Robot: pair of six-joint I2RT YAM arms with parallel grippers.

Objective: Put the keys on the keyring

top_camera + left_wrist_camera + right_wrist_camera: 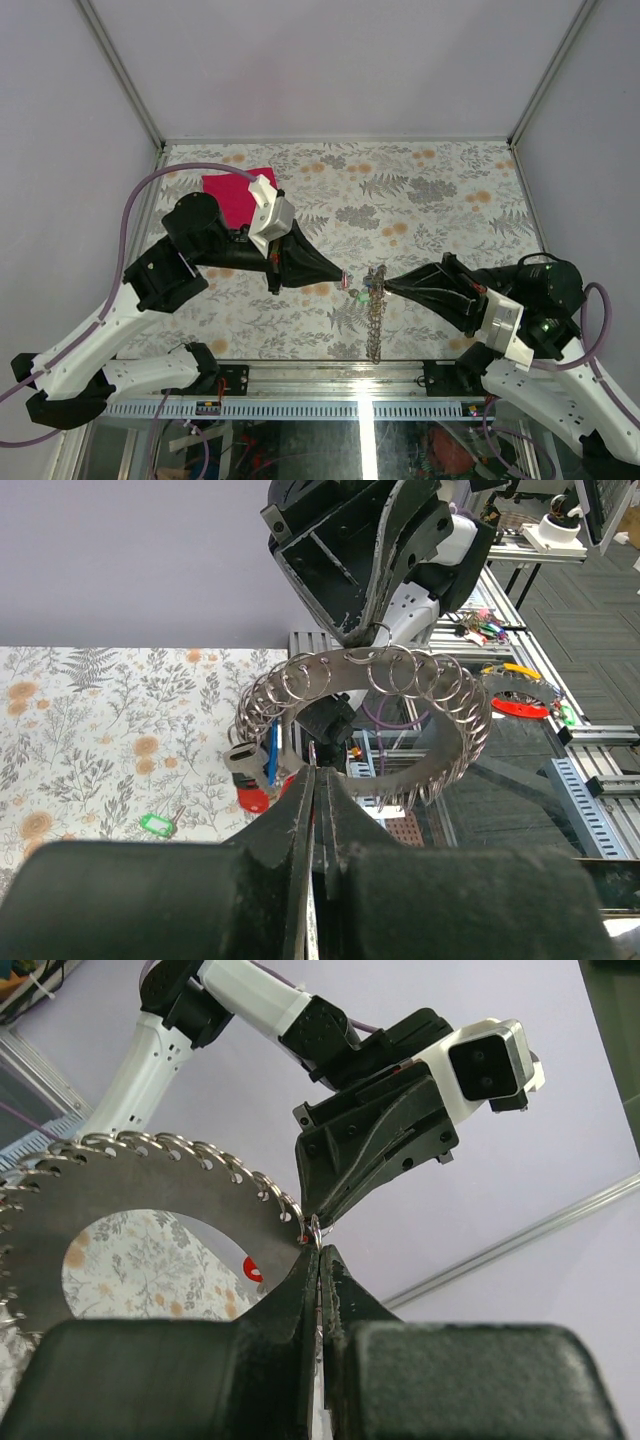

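Observation:
The keyring hangs edge-on between my two gripper tips, above the table's near middle. In the left wrist view it is a wide flat grey ring fringed with small split rings. A red-headed key and a blue one hang from it. My right gripper is shut on a small split ring at the keyring's rim. My left gripper is shut with a thin silver key blade between its pads, tip just short of the rim. A green-tagged key lies on the table.
A magenta cloth square lies at the back left, behind my left arm. The flowered tabletop ends at a metal rail close below the hanging ring. Grey walls enclose the other sides.

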